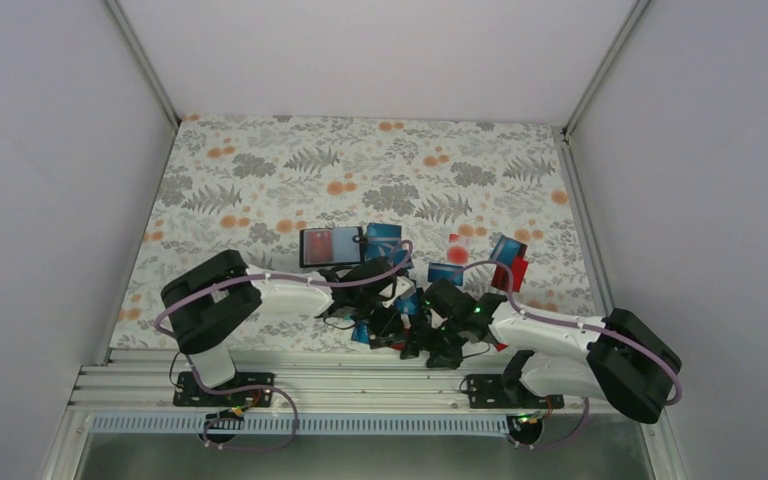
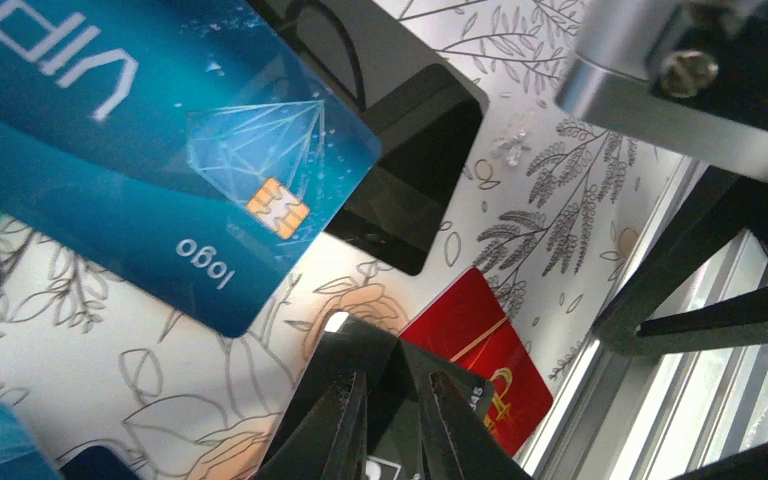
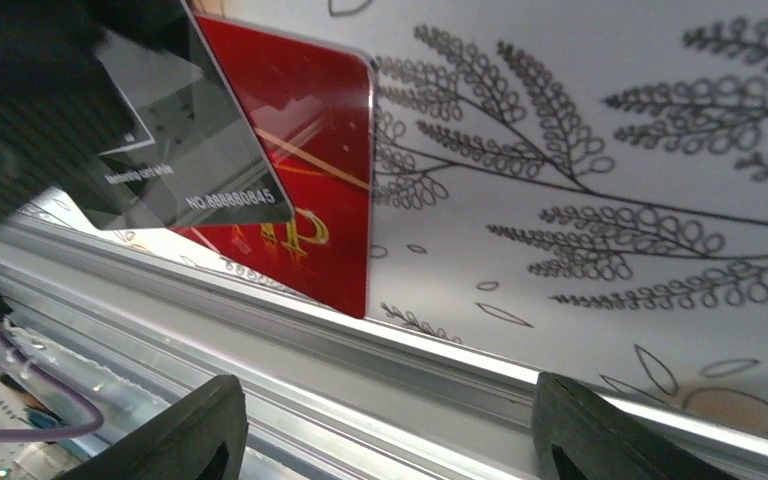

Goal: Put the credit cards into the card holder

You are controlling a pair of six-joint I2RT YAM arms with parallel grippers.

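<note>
The table [image 1: 260, 180], under its fern-and-orange-flower cloth, fills most of the space between the white walls. Both arms reach in from the near edge and meet low in the middle: the left arm [image 1: 290, 295] stretches rightward and the right arm [image 1: 550, 335] leftward. An aluminium rail [image 3: 360, 350] runs along that near edge.

The right gripper [image 3: 395, 440] hangs over the rail with its two fingers spread wide and nothing between them. The left gripper [image 2: 390, 375] has its fingers drawn nearly together, their tips down at a black numbered card [image 3: 190, 160]. From here I cannot tell whether that card is actually pinched.

The card holder [image 1: 332, 246] lies open on the cloth just beyond the left arm's wrist, well apart from both grippers.

The credit cards are scattered to its right. A blue card [image 1: 384, 237] sits just beside the holder, another blue one [image 1: 445, 273] is farther right, and a blue and red pair [image 1: 507, 262] lies beyond that. Close to the left gripper lies a teal VIP card [image 2: 140, 170] with a chip, overlapping a glossy black card [image 2: 415, 170]. A red card [image 3: 310, 150] rests at the table's near edge with its corner reaching the rail, and the black numbered card overlaps it.
</note>
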